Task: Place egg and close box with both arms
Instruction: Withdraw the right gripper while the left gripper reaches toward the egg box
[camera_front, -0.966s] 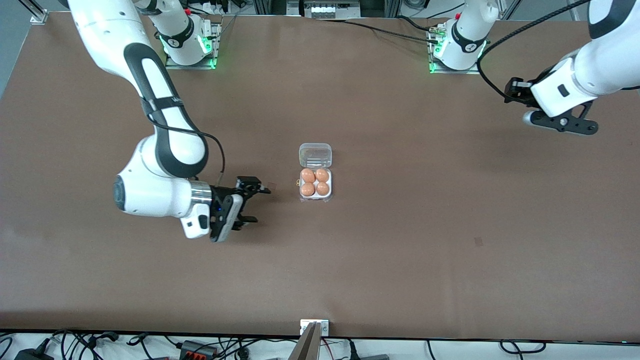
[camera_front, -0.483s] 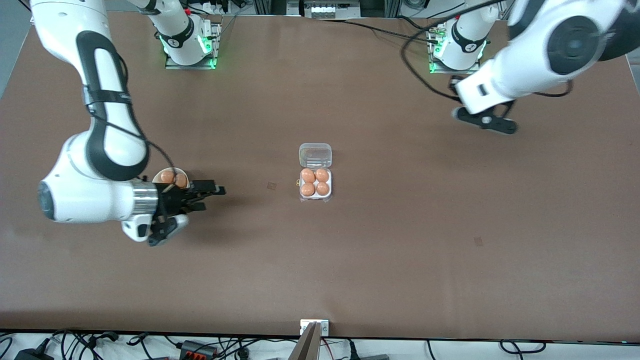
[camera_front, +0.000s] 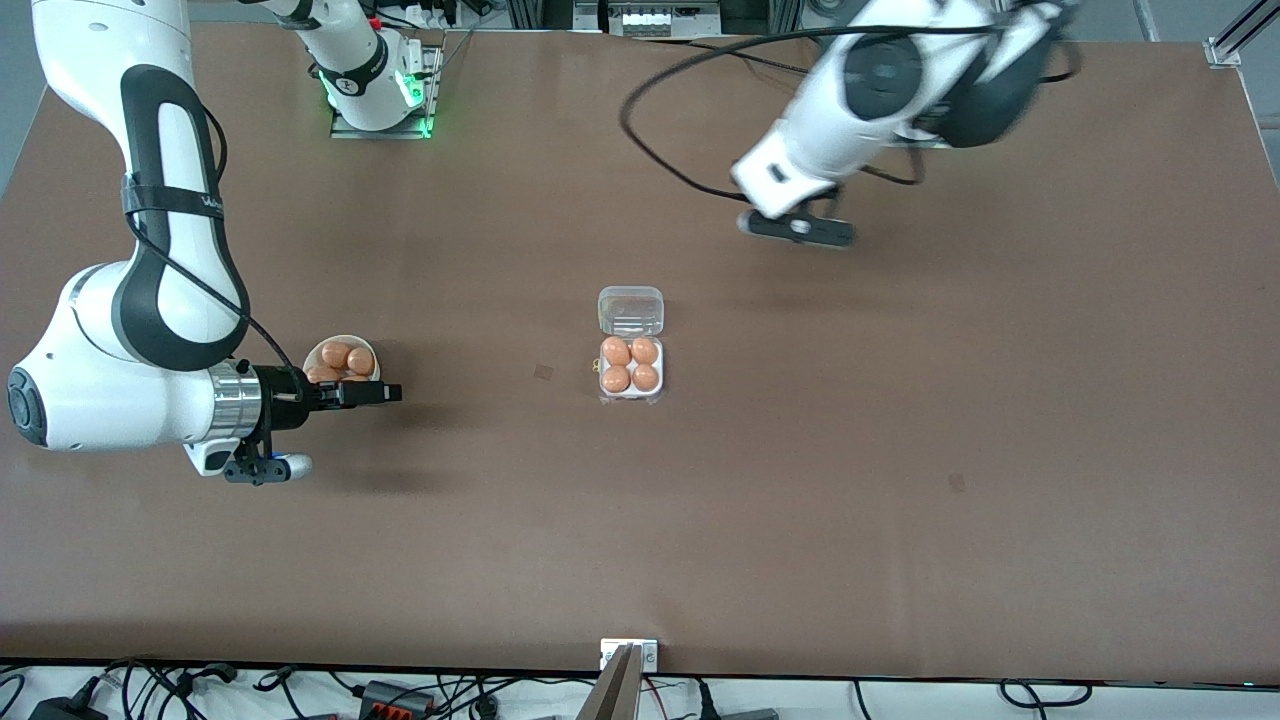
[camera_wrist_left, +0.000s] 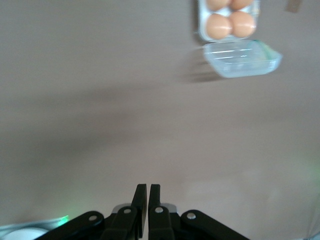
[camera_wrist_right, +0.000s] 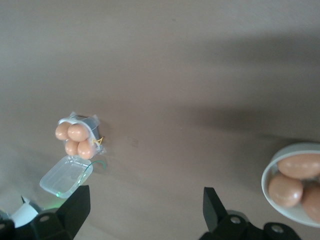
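The box's white tray (camera_front: 631, 396) sits mid-table with four brown eggs (camera_front: 630, 365) in its cells. Its clear lid (camera_front: 630, 310) lies open and flat, farther from the front camera than the tray. My right gripper (camera_front: 385, 393) is open and empty, well above the table beside a white bowl (camera_front: 310, 352) of brown eggs. In the right wrist view (camera_wrist_right: 146, 205) the jaws stand wide apart, with the bowl (camera_wrist_right: 265, 182) and the box lid (camera_wrist_right: 65, 177) in sight. My left gripper (camera_front: 795, 228) is shut and empty, high over bare table toward the left arm's base from the box. In the left wrist view (camera_wrist_left: 147, 200) the lid (camera_wrist_left: 242, 59) shows.
The bowl holds several eggs (camera_front: 345, 357) and stands toward the right arm's end of the table from the box. Both arm bases (camera_front: 375, 90) stand along the table's edge farthest from the front camera. Cables lie off the table's near edge.
My right arm has drawn back from the box to the bowl. My left arm has swung fast from its end of the table toward the middle.
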